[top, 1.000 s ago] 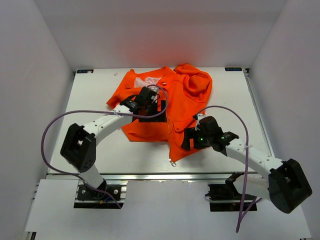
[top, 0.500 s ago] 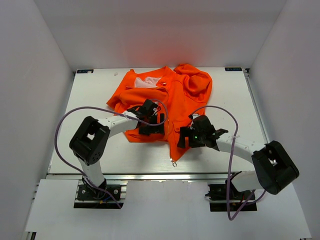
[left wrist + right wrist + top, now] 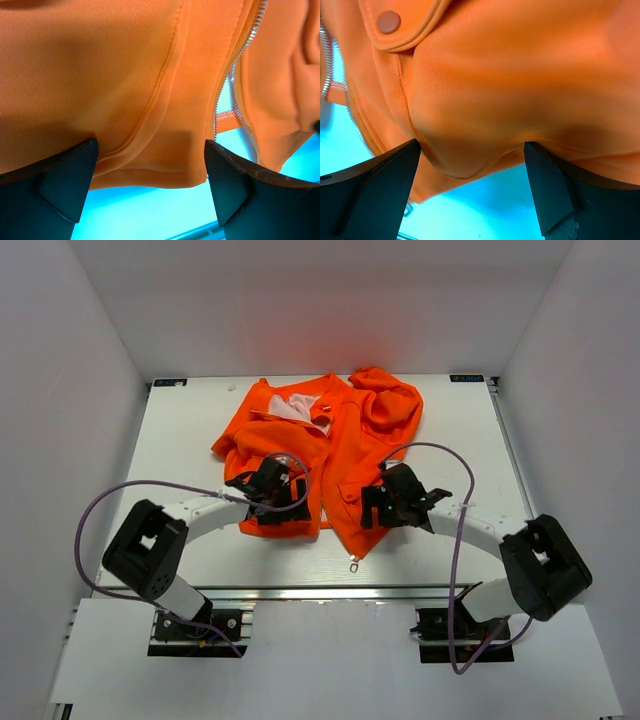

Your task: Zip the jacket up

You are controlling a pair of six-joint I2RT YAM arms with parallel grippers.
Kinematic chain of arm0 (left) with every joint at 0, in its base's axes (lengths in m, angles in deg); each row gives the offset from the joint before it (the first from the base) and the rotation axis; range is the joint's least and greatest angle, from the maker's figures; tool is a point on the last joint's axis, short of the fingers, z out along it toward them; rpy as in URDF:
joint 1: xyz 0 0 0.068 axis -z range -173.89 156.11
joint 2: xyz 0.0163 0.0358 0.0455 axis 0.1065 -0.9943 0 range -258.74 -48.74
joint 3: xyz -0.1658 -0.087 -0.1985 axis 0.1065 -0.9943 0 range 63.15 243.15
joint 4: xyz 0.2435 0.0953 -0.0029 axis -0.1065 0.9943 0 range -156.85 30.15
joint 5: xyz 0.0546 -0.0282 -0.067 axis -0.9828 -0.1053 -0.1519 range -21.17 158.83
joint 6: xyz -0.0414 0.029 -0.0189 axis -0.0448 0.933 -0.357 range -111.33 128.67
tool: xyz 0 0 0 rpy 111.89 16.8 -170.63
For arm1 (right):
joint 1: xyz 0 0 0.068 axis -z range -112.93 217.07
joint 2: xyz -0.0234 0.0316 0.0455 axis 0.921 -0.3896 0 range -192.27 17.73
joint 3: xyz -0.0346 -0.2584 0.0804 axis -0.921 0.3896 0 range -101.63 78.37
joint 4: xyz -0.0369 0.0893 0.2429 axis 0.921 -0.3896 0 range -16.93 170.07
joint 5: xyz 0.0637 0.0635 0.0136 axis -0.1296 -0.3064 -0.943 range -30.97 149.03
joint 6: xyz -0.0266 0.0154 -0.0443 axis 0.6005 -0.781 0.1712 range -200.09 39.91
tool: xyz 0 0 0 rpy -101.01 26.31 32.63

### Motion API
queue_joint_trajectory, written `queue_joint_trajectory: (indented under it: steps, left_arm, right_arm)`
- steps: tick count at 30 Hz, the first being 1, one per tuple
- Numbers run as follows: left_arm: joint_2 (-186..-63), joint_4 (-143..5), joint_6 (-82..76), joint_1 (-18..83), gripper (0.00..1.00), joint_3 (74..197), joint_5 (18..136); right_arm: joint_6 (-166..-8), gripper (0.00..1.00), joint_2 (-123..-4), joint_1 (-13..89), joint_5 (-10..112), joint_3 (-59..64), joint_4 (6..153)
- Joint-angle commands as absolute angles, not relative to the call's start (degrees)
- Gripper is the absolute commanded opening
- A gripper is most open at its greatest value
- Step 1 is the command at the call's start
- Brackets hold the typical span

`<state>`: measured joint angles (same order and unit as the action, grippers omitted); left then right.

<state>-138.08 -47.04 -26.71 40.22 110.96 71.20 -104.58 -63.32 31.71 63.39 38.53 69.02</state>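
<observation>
The orange jacket point(image 3: 350, 440) lies crumpled on the white table point(image 3: 180, 440), with its pale lining point(image 3: 295, 405) showing near the collar. My left gripper point(image 3: 285, 498) is open over the near hem of the left front panel. In the left wrist view the hem point(image 3: 150, 170) sits between my open fingers point(image 3: 65, 185), with the zipper teeth point(image 3: 225, 100) just to the right. My right gripper point(image 3: 372, 505) is open over the right front panel. In the right wrist view the fabric point(image 3: 470, 130) bulges between my fingers point(image 3: 560, 190), near a snap button point(image 3: 388, 21). A metal zipper pull point(image 3: 354, 564) hangs at the panel's near tip.
White walls enclose the table on three sides. The table's metal front rail point(image 3: 300, 590) runs just beyond the arm bases. Purple cables point(image 3: 110, 500) loop from both arms. Bare table lies left, right and in front of the jacket.
The left gripper has moved nearer along the jacket to its bottom hem. The two front panels now lie slightly further apart, and the left arm has drawn back toward the near left.
</observation>
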Motion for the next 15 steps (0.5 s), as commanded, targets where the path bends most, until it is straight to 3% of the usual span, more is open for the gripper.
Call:
queue_joint_trajectory:
  steps: [1, 8, 15]
  left_arm:
    - [-135.25, -33.11, -29.12, 39.51, 0.98, 104.03, 68.3]
    - [-129.61, -28.18, -28.08, 39.51, 0.98, 112.62, 65.75]
    - [-128.9, -29.94, -25.35, 39.51, 0.98, 122.64, 66.99]
  right_arm:
    - [-97.86, 0.89, -56.55, 28.94, 65.44, 39.25, 67.85]
    - [-93.81, 0.89, -48.1, 25.24, 59.55, 37.68, 62.93]
    - [-91.61, 0.89, -53.27, 13.22, 53.58, 35.84, 63.02]
